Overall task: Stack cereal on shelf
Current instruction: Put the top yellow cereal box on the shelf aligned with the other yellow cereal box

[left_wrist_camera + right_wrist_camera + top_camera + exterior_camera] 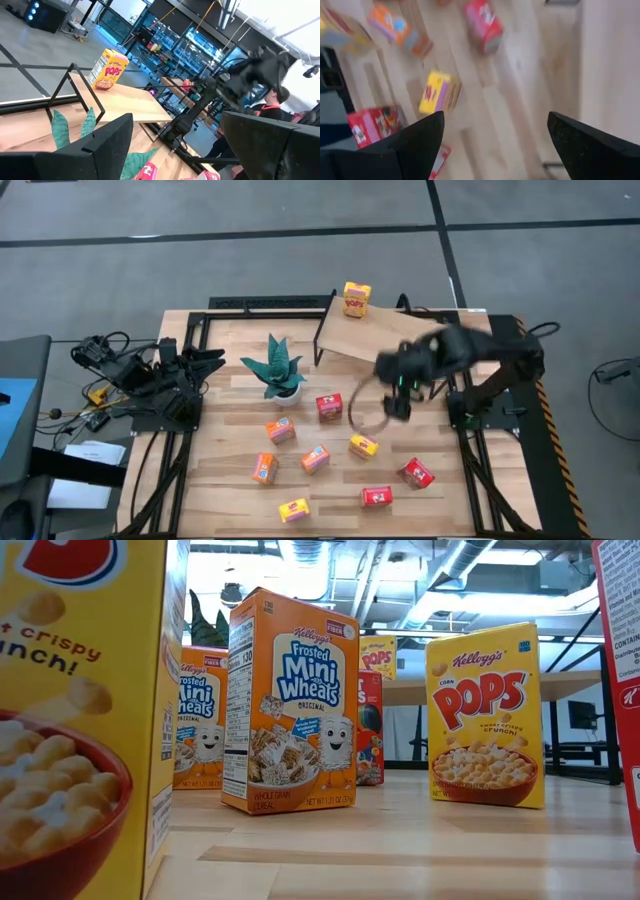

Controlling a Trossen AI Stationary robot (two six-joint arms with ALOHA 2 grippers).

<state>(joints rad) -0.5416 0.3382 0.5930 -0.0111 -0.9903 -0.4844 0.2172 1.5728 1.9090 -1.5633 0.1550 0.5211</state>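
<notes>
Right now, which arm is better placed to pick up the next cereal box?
The right one. The right gripper hangs open over the table, close to the yellow box and the red box. The left gripper waits at the table's left edge, beyond the plant.

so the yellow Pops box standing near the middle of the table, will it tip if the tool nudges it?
Probably. The yellow Pops box stands upright on a narrow base, so a high push likely topples it. It looks like thin, light cardboard, so it may slide or dent. The right tool is open above it.
</notes>
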